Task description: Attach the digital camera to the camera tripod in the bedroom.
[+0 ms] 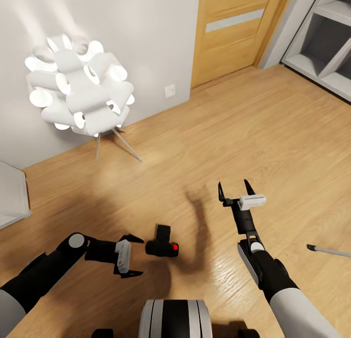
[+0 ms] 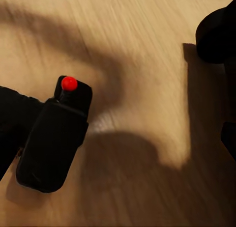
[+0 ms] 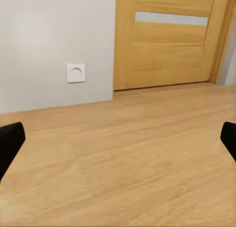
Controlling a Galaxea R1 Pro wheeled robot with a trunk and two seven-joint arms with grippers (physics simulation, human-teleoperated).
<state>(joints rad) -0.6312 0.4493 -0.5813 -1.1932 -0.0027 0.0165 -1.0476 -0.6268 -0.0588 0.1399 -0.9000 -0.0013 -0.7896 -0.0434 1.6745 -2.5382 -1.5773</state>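
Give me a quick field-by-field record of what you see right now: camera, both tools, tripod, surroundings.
digital camera: lying on the wood floor, red button visible, not held
left tool: open, fingers spread beside the camera, apparently not touching it
right tool: open, empty, raised and pointing toward the door
tripod: a thin silver rod with a black tip at the right edge could be a leg; cannot tell
surroundings: white floor lamp against the grey wall, wall socket, white shelves
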